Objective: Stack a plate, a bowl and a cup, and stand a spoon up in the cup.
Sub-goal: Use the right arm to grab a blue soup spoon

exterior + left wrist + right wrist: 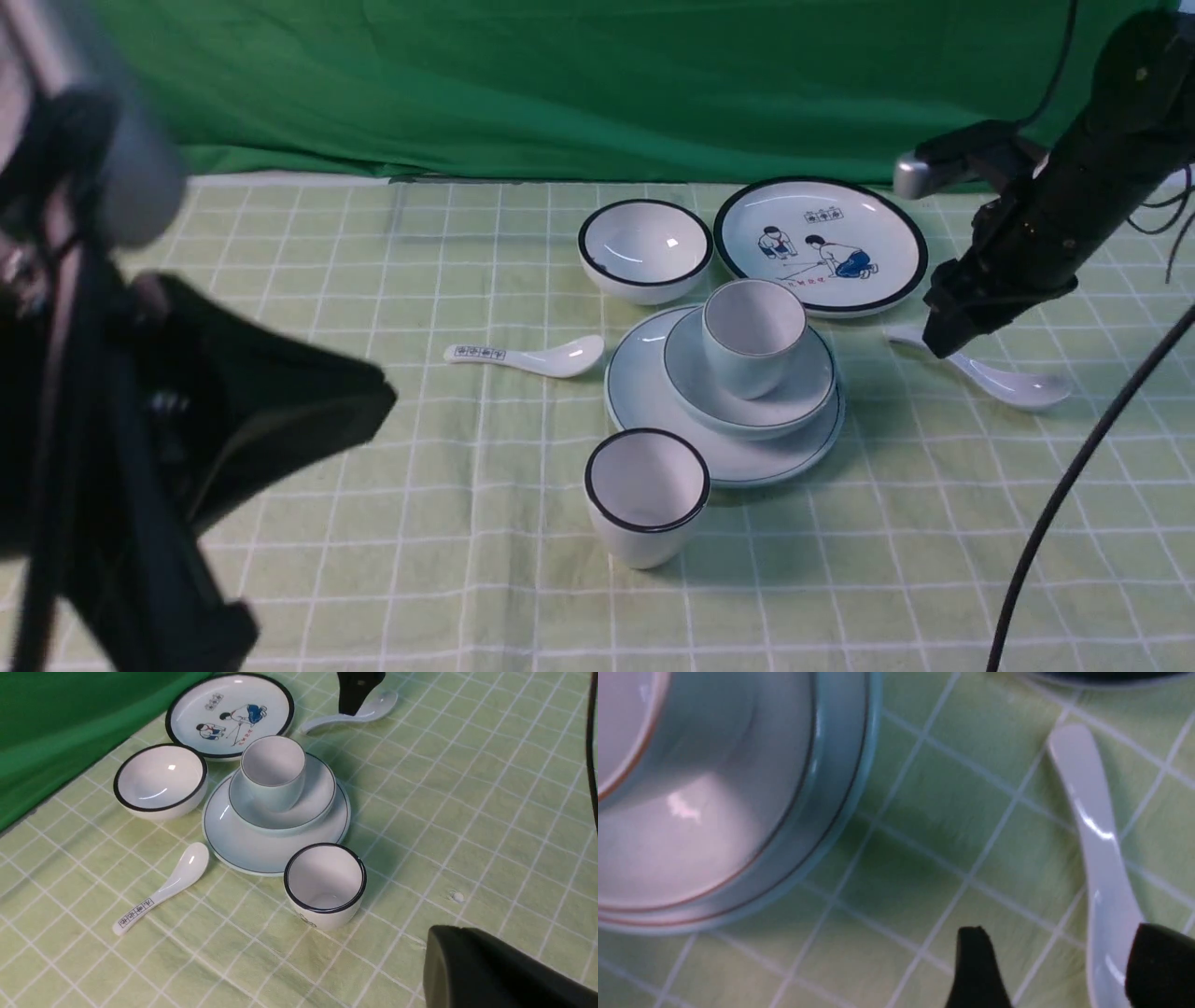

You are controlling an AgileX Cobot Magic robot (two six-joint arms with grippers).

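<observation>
"So what's left to go wrong, with the plate [644,411], the bowl [798,392] and the cup [752,336] already nested one in the other?"

"Only the spoon [1013,385]. It lies flat on the cloth to the right of the stack, its handle end near the pictured plate [822,245]. The right gripper [941,338] hangs over that handle, jaws apart, with nothing in them."

"And the risk?"

"An off-centre pinch, I'd say. The right wrist view puts the handle close against one finger [1157,966] and well off from the other. If it closes like that, the glazed ceramic may swivel or slip free. Later, a spoon lowered at a slant could nudge the cup, which I judge sits only loosely in the bowl."

"Does the front view show that offset?"

"No. There the fingertips merge into one dark shape over the handle. But it gives the whole table, which the wrist view cannot: the marked spoon [523,357], the black-rimmed bowl [644,247], and the black-rimmed cup [646,495] just beside the plate."

"The left gripper [369,401]?"

"Off at the left, blurred, well apart from the dishes. It's closed up, and I see nothing in it."
</observation>
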